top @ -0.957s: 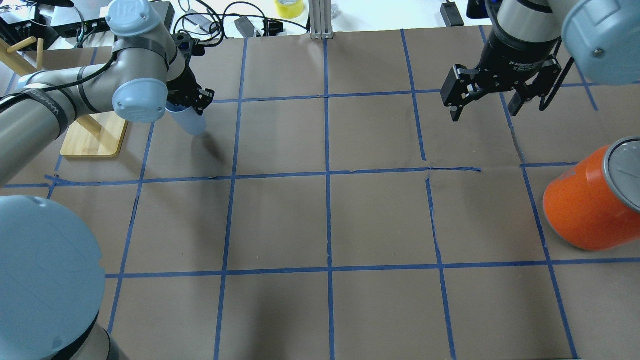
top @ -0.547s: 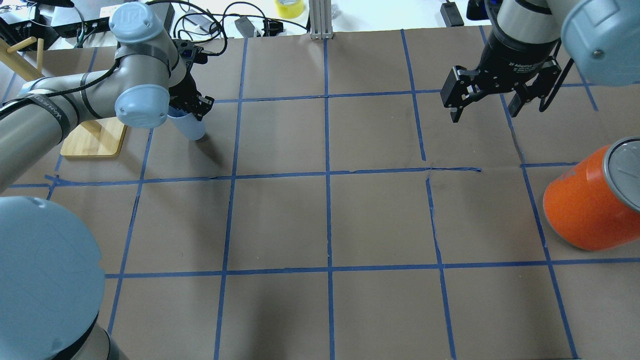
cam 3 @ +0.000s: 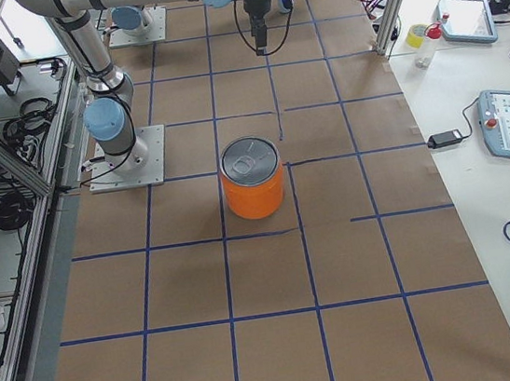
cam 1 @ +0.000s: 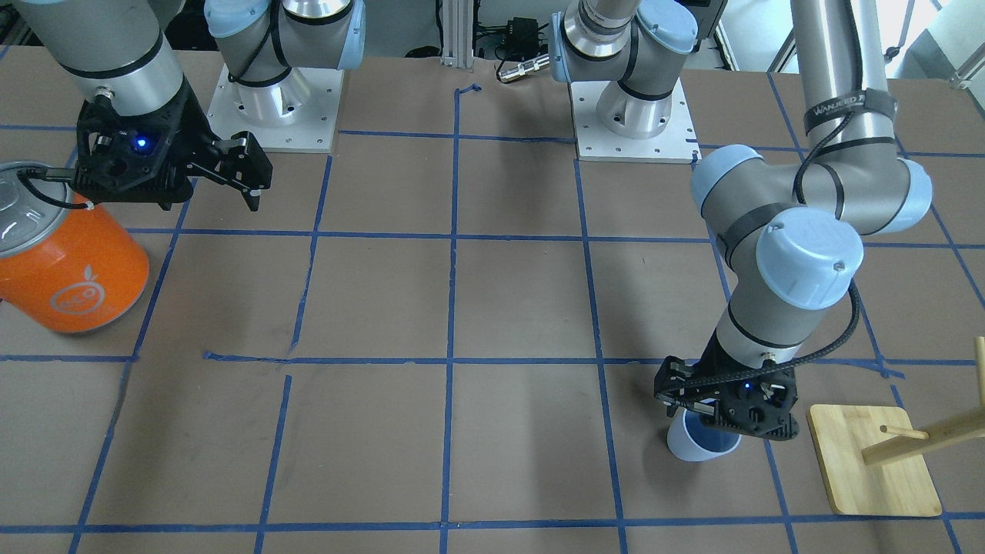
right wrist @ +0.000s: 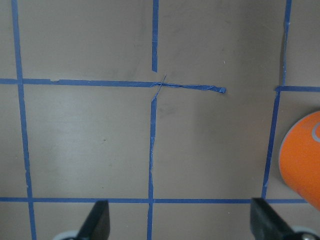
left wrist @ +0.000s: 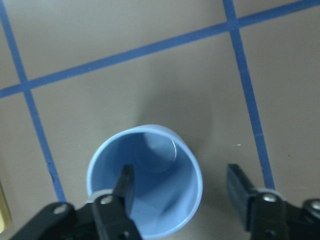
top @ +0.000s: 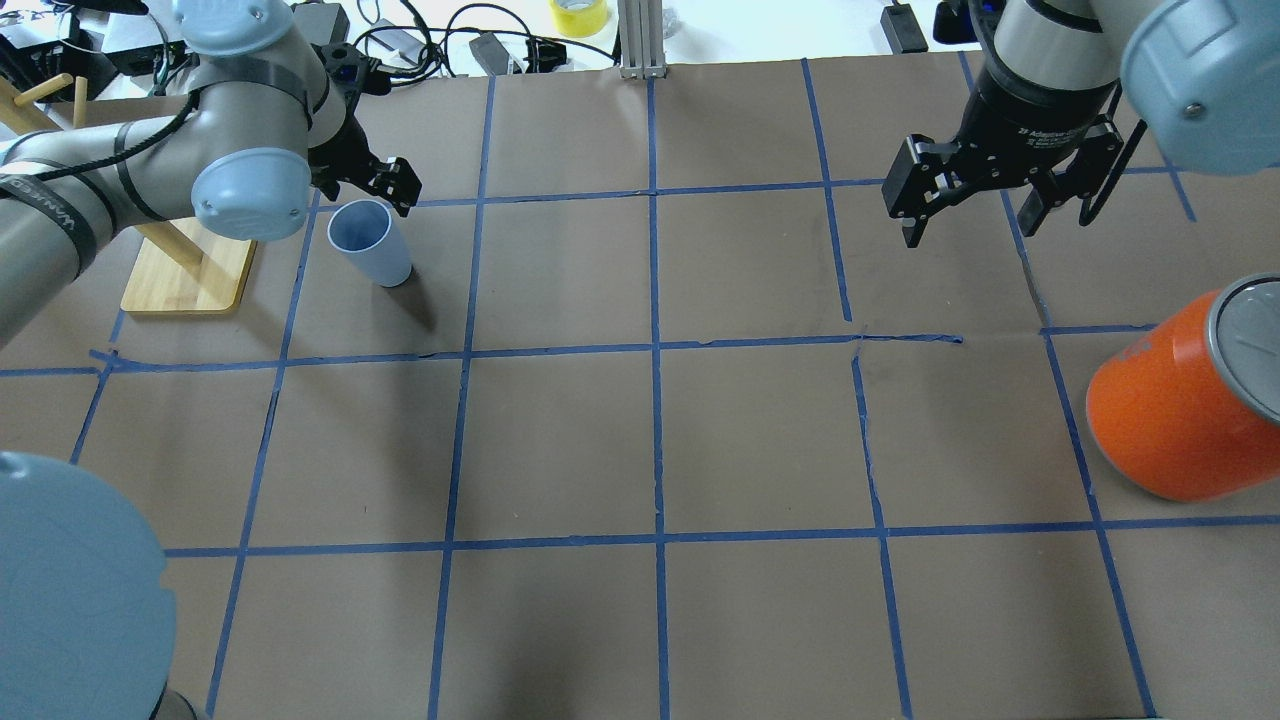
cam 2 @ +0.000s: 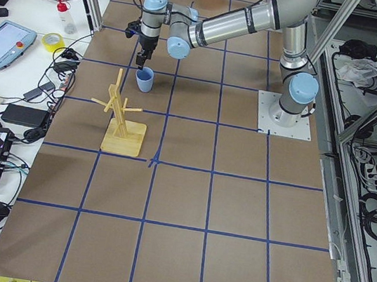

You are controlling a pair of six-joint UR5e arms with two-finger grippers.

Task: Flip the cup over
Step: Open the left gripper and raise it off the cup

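Note:
The pale blue cup (top: 370,243) stands upright on the brown table, mouth up, at the far left; it also shows in the front view (cam 1: 700,442) and the left side view (cam 2: 144,79). My left gripper (top: 372,190) is open and hangs just above it, not gripping. In the left wrist view the cup (left wrist: 150,200) sits below the gripper (left wrist: 181,187), with one finger over its opening and the other outside its rim. My right gripper (top: 965,225) is open and empty, high over the far right of the table (right wrist: 181,222).
A big orange can with a silver top (top: 1180,400) stands at the right edge, near my right gripper. A wooden peg rack on a bamboo base (top: 185,270) stands just left of the cup. Blue tape lines grid the table.
The cup was held tilted in my left gripper. Now it stands upright on the table, and the gripper has opened and lifted off it. The right arm has barely moved.

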